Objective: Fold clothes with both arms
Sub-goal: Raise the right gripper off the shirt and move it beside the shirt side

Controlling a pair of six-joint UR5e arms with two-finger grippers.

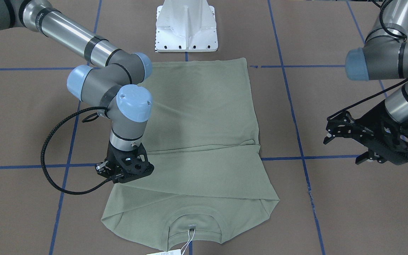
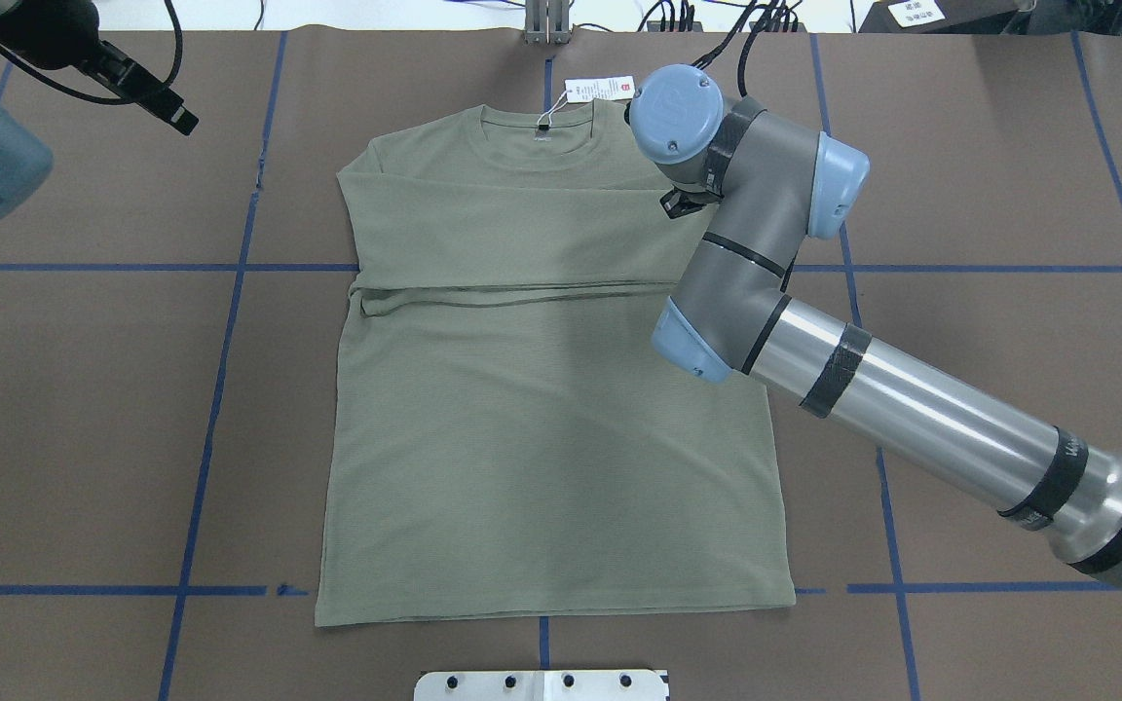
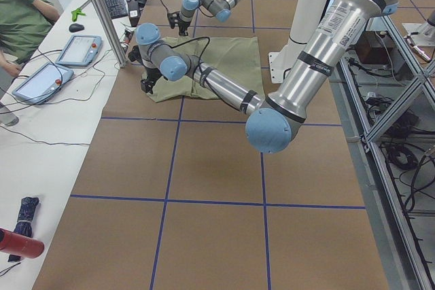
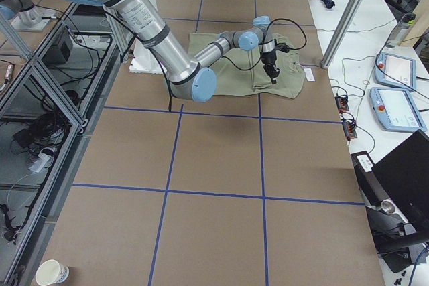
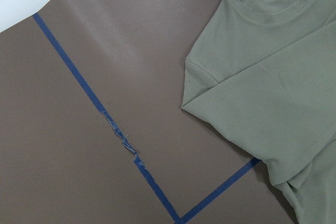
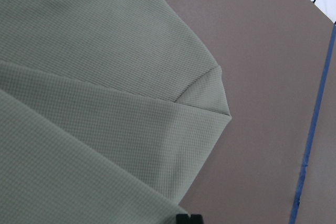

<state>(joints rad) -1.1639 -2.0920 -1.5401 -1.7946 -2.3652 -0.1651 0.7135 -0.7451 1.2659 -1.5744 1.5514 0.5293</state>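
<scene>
The table [image 2: 84, 389] has a brown surface, with blue tape lines [image 2: 216, 389] in a grid. The green shirt [image 2: 542, 438] lies flat on it, sleeves folded across the chest, one shoulder edge under the right gripper [image 1: 120, 177]. The white hang tag [image 2: 600, 90] lies near this gripper, just past the collar. The white base [image 1: 186, 26] sits at the hem end, just a small gap from it.

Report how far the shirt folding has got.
Done: the shirt lies flat with both sleeves folded across the chest. In hand: the right gripper sits low at the shirt's shoulder edge, grip unclear; the left gripper hangs open over bare table. Left: the hem is not yet brought up to the collar.
</scene>
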